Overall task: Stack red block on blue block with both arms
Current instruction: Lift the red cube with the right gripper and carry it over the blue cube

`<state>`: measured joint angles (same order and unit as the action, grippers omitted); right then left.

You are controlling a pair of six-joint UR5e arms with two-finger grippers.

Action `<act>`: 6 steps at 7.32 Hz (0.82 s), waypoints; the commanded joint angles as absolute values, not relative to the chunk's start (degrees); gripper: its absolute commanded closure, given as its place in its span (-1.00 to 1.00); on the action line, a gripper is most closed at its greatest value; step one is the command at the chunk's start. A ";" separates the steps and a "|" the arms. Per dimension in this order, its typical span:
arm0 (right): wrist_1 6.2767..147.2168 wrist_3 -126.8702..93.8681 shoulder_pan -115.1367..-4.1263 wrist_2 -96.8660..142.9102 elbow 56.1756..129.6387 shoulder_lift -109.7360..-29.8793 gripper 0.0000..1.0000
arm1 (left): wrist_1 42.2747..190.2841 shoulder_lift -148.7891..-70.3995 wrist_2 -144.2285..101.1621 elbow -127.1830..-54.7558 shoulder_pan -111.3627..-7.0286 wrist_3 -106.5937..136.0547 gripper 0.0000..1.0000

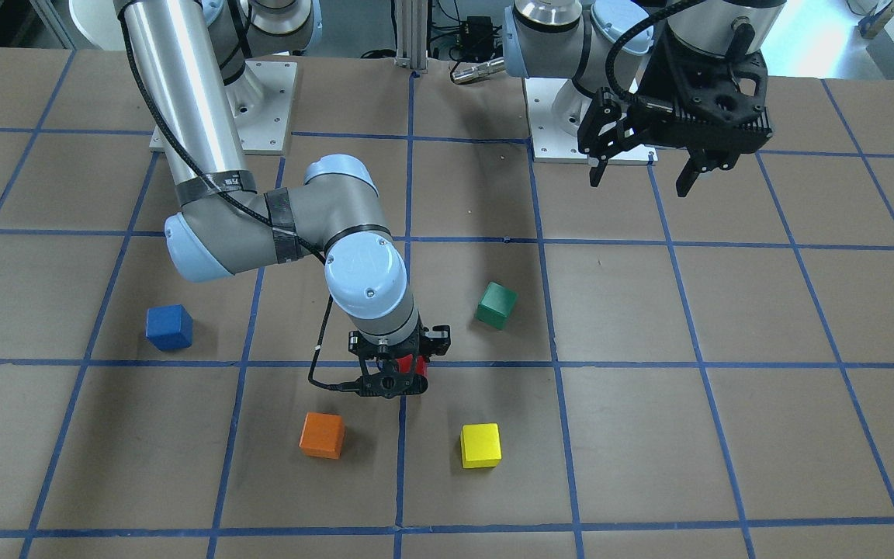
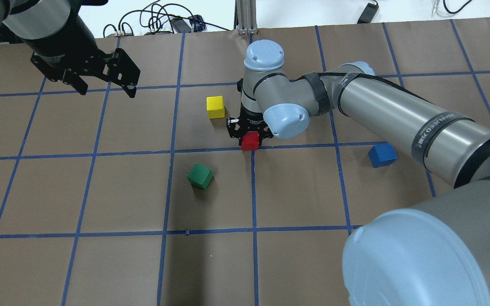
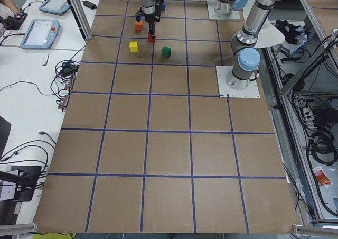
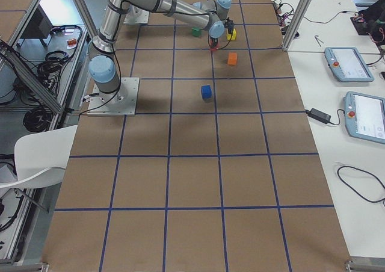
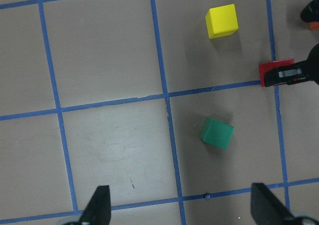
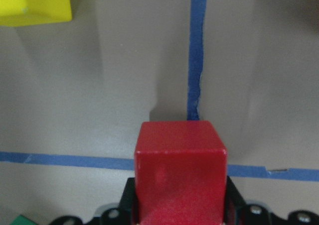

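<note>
The red block (image 1: 416,376) (image 2: 250,141) (image 6: 179,170) sits between the fingers of my right gripper (image 1: 400,369) (image 2: 250,137), which points straight down and is shut on it at a blue grid-line crossing, at or just above the table. It also shows in the left wrist view (image 5: 275,71). The blue block (image 1: 168,327) (image 2: 382,154) (image 4: 206,91) stands alone on the table, on the robot's right of the red one. My left gripper (image 1: 643,175) (image 2: 104,87) (image 5: 182,210) is open and empty, held high over the table.
A green cube (image 1: 496,304) (image 2: 200,176) (image 5: 217,132), a yellow cube (image 1: 480,446) (image 2: 215,106) (image 6: 35,3) and an orange cube (image 1: 322,435) lie around the red block. The brown table (image 1: 726,435) has a blue tape grid.
</note>
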<state>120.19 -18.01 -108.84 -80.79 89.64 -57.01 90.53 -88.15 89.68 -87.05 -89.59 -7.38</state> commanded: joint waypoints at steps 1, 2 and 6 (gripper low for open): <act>119.36 -18.02 -108.20 -82.08 89.12 -59.05 1.00 | 90.53 -88.15 89.65 -87.01 -89.56 -7.38 -1.00; 117.09 -17.67 -106.98 -83.83 89.38 -62.11 1.00 | 90.53 -88.15 89.65 -87.01 -89.56 -7.38 -1.00; 98.84 -13.38 -96.09 -85.08 90.35 -74.33 1.00 | 90.53 -88.15 89.65 -87.01 -89.56 -7.38 -1.00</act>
